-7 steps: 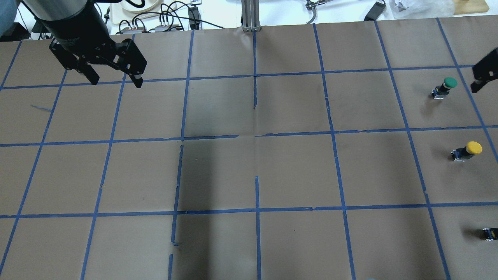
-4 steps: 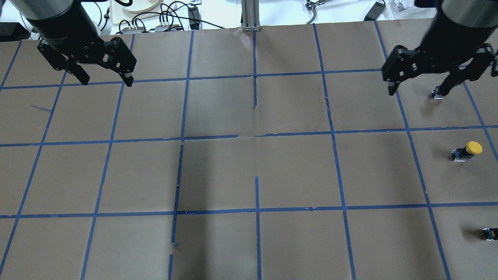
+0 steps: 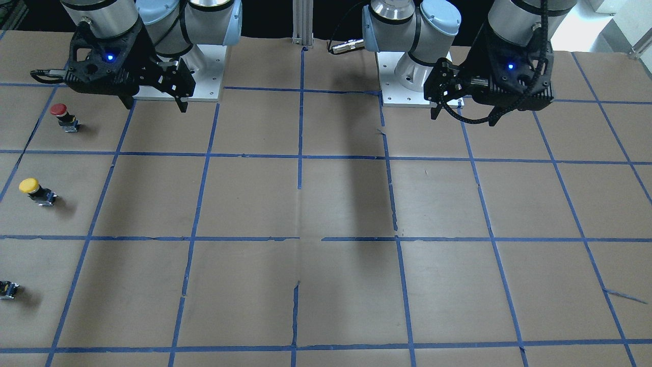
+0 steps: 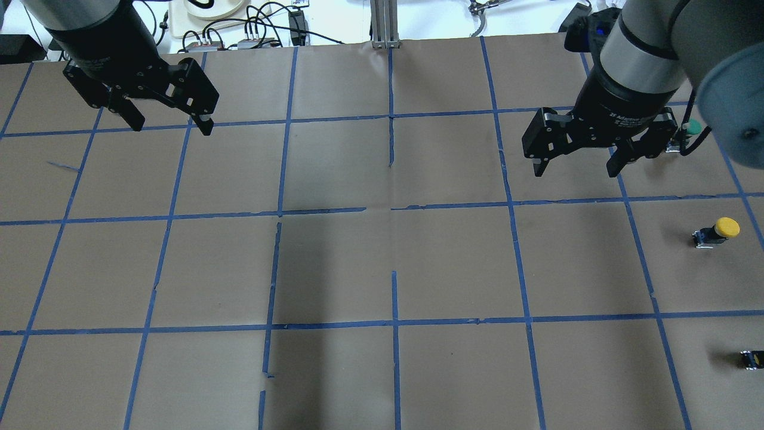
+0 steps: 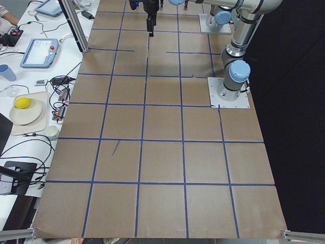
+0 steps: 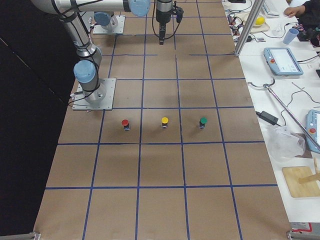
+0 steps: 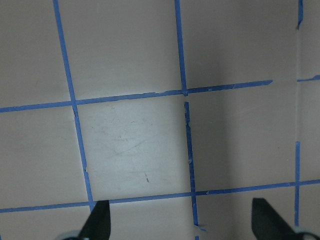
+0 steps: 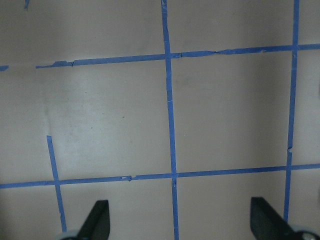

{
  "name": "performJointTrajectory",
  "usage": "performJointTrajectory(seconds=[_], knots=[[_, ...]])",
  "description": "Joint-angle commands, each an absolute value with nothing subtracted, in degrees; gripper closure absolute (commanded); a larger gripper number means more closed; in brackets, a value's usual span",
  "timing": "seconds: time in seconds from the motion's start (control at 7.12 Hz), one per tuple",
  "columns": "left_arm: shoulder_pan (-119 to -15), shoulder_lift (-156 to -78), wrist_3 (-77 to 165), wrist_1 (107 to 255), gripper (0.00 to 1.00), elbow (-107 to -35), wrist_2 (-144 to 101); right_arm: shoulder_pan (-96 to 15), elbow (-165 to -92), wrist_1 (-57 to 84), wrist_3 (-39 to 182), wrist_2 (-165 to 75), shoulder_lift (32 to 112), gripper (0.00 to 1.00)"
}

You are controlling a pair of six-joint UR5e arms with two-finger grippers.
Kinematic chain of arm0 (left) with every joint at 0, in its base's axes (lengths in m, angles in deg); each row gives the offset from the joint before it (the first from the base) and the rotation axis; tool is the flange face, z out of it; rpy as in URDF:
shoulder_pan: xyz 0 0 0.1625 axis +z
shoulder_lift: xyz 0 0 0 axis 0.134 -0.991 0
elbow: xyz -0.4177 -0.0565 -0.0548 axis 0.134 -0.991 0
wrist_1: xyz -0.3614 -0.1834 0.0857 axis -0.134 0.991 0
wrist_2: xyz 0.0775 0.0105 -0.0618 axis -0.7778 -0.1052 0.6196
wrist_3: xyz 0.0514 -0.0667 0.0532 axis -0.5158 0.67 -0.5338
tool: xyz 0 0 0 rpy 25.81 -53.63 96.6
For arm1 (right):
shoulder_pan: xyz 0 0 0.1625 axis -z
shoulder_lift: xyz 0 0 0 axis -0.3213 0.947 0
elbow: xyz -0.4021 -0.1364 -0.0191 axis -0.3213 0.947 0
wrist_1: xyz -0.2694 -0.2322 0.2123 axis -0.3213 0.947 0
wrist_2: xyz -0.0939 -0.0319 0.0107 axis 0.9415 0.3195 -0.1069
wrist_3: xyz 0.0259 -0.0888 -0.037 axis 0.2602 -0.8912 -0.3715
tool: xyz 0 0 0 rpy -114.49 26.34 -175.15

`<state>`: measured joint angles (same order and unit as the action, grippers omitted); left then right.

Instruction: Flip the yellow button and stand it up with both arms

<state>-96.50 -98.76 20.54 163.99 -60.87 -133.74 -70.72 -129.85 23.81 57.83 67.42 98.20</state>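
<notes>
The yellow button (image 4: 719,230) seems to stand cap up on the brown paper at the far right; it also shows in the front view (image 3: 34,189) and the right side view (image 6: 164,121). My right gripper (image 4: 576,173) hangs open and empty above the table, well to the left of the button and about as far from the robot. In the front view it (image 3: 155,107) is at the upper left. My left gripper (image 4: 172,128) hangs open and empty at the far left, shown at the front view's right (image 3: 462,118). Both wrist views show only taped paper between open fingers (image 7: 97,222) (image 8: 97,222).
A green button (image 4: 691,126) stands just right of my right gripper, partly hidden by it. A red button (image 3: 59,112) stands nearer the robot than the yellow one. A small black-grey block (image 4: 752,359) sits at the right edge. Blue tape lines grid the paper.
My right arm has swung in from the right edge, and its open gripper now hangs left of the green button. My left gripper has shifted only slightly.
</notes>
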Motion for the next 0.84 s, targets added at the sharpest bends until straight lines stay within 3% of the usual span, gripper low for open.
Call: performJointTrajectory(seconds=[0.0,0.7], knots=[[-97.52,-96.27,20.73,164.61,0.00,-62.66,-133.04,-68.46,-127.91,21.21,58.00,66.83,98.12,0.00],[-97.52,-97.58,20.81,162.34,0.02,-63.55,-133.55,-67.83,-127.91,21.10,57.92,66.65,98.21,0.00]])
